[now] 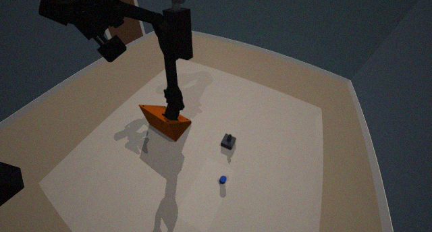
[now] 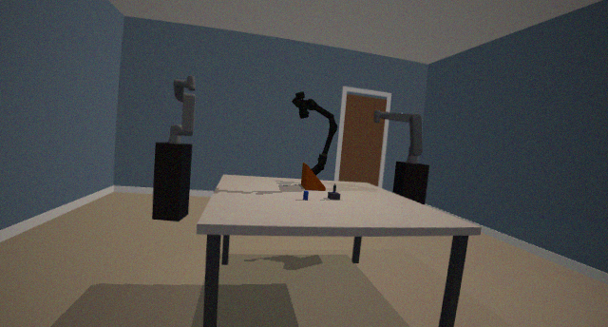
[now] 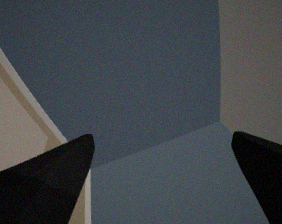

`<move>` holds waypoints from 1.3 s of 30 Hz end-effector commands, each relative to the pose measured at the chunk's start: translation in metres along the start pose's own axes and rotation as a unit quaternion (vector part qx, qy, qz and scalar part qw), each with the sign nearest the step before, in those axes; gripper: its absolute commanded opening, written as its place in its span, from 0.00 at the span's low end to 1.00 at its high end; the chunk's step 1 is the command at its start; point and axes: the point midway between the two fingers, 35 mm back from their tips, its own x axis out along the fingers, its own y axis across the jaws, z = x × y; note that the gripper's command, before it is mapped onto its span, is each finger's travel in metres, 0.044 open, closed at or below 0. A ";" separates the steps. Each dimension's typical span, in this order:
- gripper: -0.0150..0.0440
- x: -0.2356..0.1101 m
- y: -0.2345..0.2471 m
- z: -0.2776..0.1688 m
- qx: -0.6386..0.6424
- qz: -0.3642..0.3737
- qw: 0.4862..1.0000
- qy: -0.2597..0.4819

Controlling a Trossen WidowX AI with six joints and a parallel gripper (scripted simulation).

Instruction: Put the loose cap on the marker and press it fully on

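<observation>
Raised high above the orange wedge-shaped base, the black claw stood wide open and empty, aimed at the walls. Well below it, the small blue cylindrical cap stood upright on the white desk, near the dark holder block.

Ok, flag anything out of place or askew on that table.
Nothing stands out. The blue cap stands upright, apart from the holder block with its marker upright. The open gripper is raised high, holding nothing.

Short dark marker upright in square dark-grey holder block; small blue cylindrical cap upright on table, apart from block.
</observation>
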 end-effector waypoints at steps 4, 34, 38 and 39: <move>0.75 0.026 0.015 -0.007 0.066 0.040 0.997 0.011; 0.67 0.271 0.398 -0.034 0.367 0.503 0.679 0.389; 0.67 0.267 0.469 -0.030 0.351 0.521 0.604 0.492; 0.67 0.264 0.486 -0.029 0.343 0.521 0.586 0.517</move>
